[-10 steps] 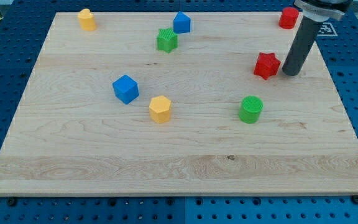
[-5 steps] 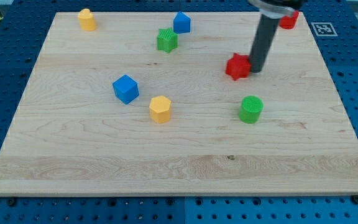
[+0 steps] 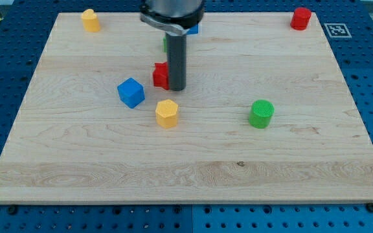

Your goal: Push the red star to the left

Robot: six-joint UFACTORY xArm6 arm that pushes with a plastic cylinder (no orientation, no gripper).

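Note:
The red star [image 3: 160,75] lies near the middle of the wooden board [image 3: 186,155], left of centre, partly hidden by the rod. My tip [image 3: 176,88] rests on the board and touches the star's right side. A blue cube [image 3: 131,92] sits just left of the star and below it. A yellow hexagonal block [image 3: 166,113] lies below the star.
A green cylinder [image 3: 261,113] sits to the right. A yellow block [image 3: 90,20] is at the top left and a red cylinder [image 3: 300,18] at the top right. A green star [image 3: 166,43] and a blue block [image 3: 192,28] at the top are mostly hidden behind the arm.
My tip has swept left across the board, pushing the red star from the right side to near the blue cube. The other blocks have not moved.

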